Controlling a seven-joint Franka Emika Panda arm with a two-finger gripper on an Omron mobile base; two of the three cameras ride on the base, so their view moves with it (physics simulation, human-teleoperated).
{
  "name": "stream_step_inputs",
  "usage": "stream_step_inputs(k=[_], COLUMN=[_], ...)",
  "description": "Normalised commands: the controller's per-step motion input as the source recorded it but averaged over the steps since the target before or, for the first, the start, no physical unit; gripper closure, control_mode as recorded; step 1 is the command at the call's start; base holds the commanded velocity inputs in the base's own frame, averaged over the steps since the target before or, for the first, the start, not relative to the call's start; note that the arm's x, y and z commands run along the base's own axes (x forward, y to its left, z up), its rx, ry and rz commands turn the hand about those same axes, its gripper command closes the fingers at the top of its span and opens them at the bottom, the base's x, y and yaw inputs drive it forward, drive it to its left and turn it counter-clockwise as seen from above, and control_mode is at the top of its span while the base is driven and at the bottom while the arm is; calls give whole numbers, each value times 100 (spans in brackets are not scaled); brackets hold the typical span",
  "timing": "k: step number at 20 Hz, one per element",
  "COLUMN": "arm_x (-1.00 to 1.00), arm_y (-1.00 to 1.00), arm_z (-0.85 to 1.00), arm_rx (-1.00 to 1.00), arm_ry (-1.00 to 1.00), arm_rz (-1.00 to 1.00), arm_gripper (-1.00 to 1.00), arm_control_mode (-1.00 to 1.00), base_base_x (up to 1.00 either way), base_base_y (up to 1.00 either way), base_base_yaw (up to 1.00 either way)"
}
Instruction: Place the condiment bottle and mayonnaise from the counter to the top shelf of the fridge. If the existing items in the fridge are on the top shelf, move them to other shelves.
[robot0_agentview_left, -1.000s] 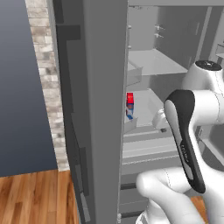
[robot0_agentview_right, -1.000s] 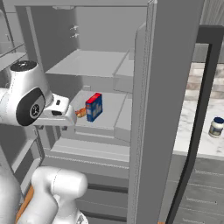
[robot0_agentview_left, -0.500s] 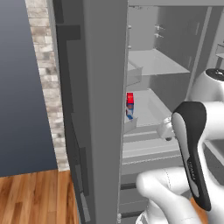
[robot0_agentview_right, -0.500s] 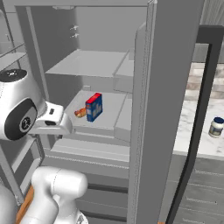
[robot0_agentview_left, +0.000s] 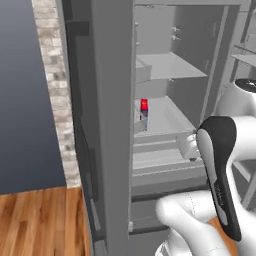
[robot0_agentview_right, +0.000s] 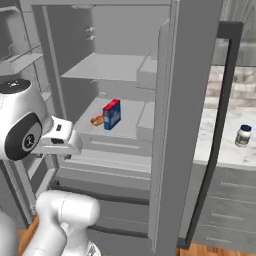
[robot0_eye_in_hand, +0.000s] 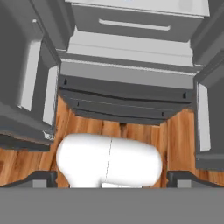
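You've got gripper (robot0_eye_in_hand: 112, 177) fingers spread wide, holding nothing; red-blue pack (robot0_agentview_right: 111, 114) on fridge (robot0_agentview_right: 125, 45) middle shelf, mayonnaise (robot0_agentview_right: 243, 135) on counter (robot0_agentview_right: 220, 150).

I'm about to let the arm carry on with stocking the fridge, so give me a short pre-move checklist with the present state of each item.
1. Fridge door open: ok.
2. Top shelf bare where it shows: ok.
3. Red and blue pack off the top shelf: ok; it stands upright on the shelf below, with a small orange item beside it.
4. Mayonnaise ready for pickup: ok; upright on the counter, right of the fridge.
5. Condiment bottle located: cannot tell.
6. Tool free: ok; jaws wide apart with nothing between them, pointing down at the wooden floor before the fridge.
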Motion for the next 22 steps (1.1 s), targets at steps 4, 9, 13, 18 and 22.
stream_step_inputs(k=[4, 9, 13, 18, 22], arm_x=[0, 0, 0, 0, 0], arm_y=[0, 0, 0, 0, 0], arm_z=[0, 0, 0, 0, 0], arm_rx=[0, 0, 0, 0, 0], arm_ry=[0, 0, 0, 0, 0], arm_rz=[0, 0, 0, 0, 0], arm_gripper=[-100, -100, -100, -100, -100], arm_control_mode=[100, 100, 100, 100, 100], base_base_x=[-100, -95, -19, 30, 81], base_base_y=[-29, -77, -100, -100, -100], base_base_yaw=[-2, -19, -35, -31, -19])
